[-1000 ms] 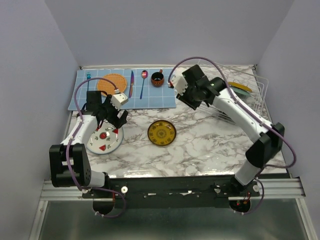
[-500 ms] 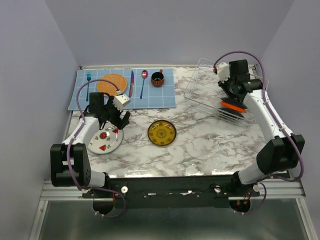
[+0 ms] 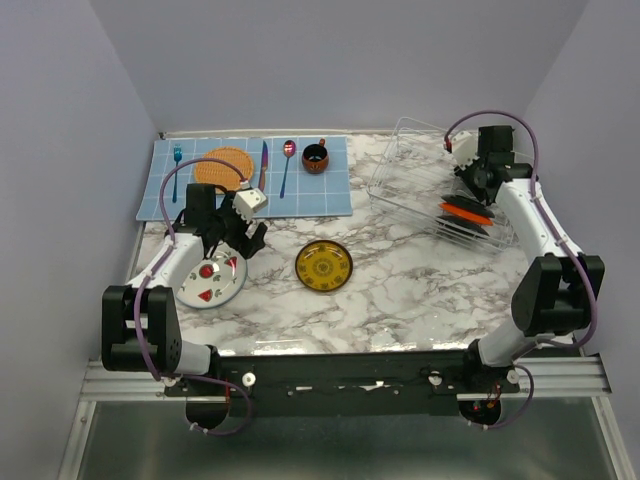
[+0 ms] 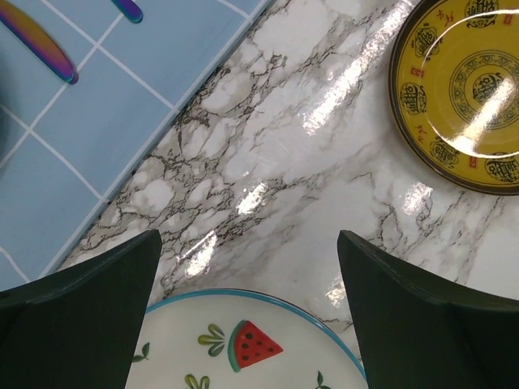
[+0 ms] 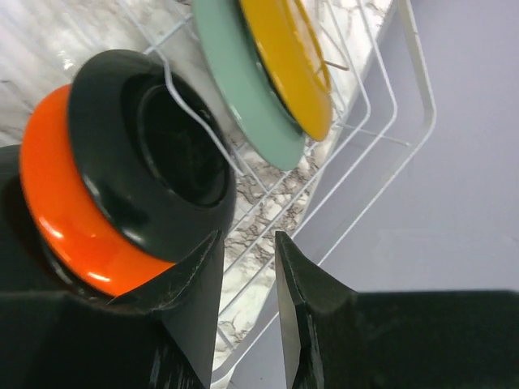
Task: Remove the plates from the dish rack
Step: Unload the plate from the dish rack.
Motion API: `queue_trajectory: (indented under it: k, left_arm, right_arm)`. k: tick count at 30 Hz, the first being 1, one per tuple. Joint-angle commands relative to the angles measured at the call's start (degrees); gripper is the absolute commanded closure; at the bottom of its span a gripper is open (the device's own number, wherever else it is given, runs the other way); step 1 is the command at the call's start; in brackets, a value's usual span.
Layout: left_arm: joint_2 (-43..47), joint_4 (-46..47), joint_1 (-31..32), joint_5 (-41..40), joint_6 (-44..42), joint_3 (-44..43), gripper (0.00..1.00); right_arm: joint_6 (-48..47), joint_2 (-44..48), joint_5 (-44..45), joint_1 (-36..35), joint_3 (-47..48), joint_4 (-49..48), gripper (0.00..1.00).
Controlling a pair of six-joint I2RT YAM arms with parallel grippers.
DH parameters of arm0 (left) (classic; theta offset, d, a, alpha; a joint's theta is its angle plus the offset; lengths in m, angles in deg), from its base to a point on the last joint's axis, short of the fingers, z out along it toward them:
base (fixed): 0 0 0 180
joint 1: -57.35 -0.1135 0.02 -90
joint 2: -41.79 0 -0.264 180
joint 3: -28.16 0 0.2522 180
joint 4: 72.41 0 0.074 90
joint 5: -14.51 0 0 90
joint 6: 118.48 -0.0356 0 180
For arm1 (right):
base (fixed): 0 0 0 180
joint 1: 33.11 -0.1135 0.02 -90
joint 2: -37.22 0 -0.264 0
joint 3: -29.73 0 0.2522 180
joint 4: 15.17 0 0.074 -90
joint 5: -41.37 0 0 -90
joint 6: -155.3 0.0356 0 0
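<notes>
The white plate with red wedges [image 3: 208,281] lies flat on the marble at the left, and its rim shows in the left wrist view [image 4: 243,344]. My left gripper [image 3: 238,240] [image 4: 247,239] hangs open and empty just above its far edge. The mustard-yellow plate [image 3: 323,266] [image 4: 466,89] lies flat mid-table. The white wire dish rack [image 3: 420,185] [image 5: 365,97] stands at the right. It holds an orange-red plate [image 3: 465,211] [image 5: 61,203], a glossy black plate [image 5: 154,138], a pale green plate [image 5: 243,89] and a yellow plate [image 5: 288,57]. My right gripper [image 3: 472,178] [image 5: 247,239] hovers over the rack, jaws narrowly apart and empty.
A blue mat [image 3: 250,178] at the back left carries an orange woven disc [image 3: 226,167], a fork [image 3: 176,165], a knife [image 3: 263,165], a spoon [image 3: 287,160] and a dark cup [image 3: 315,157]. Walls close in on the left, back and right.
My right arm has swung from the middle of the table to the right, over the dish rack. My left gripper has shifted slightly above the white plate.
</notes>
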Motion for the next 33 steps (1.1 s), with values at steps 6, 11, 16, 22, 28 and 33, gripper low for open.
queue_trajectory:
  k: [6,11,16,22,28,33]
  left_arm:
    - [-1.62,0.75,0.44,-1.74,-0.53,-0.33,0.01]
    - [-3.29,1.01,0.61,-2.01,-0.18,-1.21,0.01]
    - [-4.17,1.01,0.79,-2.45,0.26,-2.35,0.01]
    - [-4.08,0.57,1.05,-2.18,0.7,-2.88,0.01]
    - [-3.2,0.22,1.14,-2.62,0.09,-2.09,0.01]
    - [-2.94,-0.04,1.14,-2.88,-0.18,-2.0,0.01]
  right_arm:
    - [2.71,7.78,-12.75,-0.08,-2.04,11.14,0.61]
    - [2.89,12.34,-14.32,-1.31,-7.23,12.46,0.61]
    - [3.33,15.6,-14.25,-3.85,-12.77,12.37,0.61]
    - [3.42,15.96,-13.37,-4.3,-15.49,10.79,0.64]
    - [2.63,14.99,-11.0,-4.39,-16.29,8.33,0.66]
    - [2.54,14.64,-10.82,-4.39,-14.8,8.58,0.66]
